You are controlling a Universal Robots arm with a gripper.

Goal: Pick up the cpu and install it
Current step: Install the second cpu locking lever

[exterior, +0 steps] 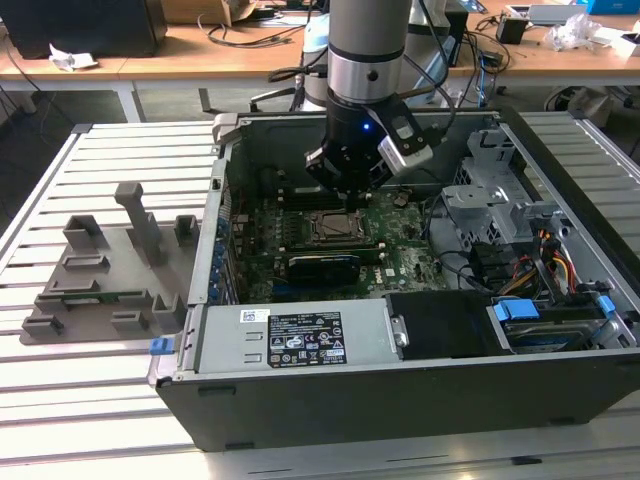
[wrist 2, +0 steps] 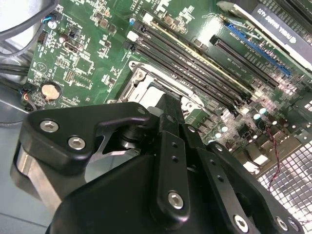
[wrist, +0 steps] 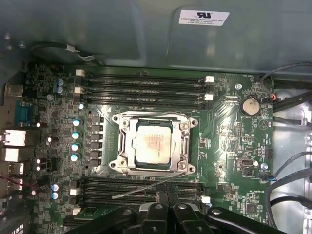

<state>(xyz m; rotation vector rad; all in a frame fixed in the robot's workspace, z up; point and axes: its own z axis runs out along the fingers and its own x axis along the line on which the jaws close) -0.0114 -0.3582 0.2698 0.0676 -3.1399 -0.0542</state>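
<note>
White printed labels on the case wall and power supply (print not read off). Black pincer (exterior: 345, 195) hangs over the motherboard; fingers' spread: fully shut. Small flat silvery-grey square cpu (wrist: 152, 146) sits inside the dark metal-framed socket (wrist: 127, 165), at the pincer's 6 o'clock in the exterior view.

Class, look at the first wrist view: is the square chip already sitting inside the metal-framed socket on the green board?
Yes: the silvery chip lies flat within the socket frame on the green board.
</note>
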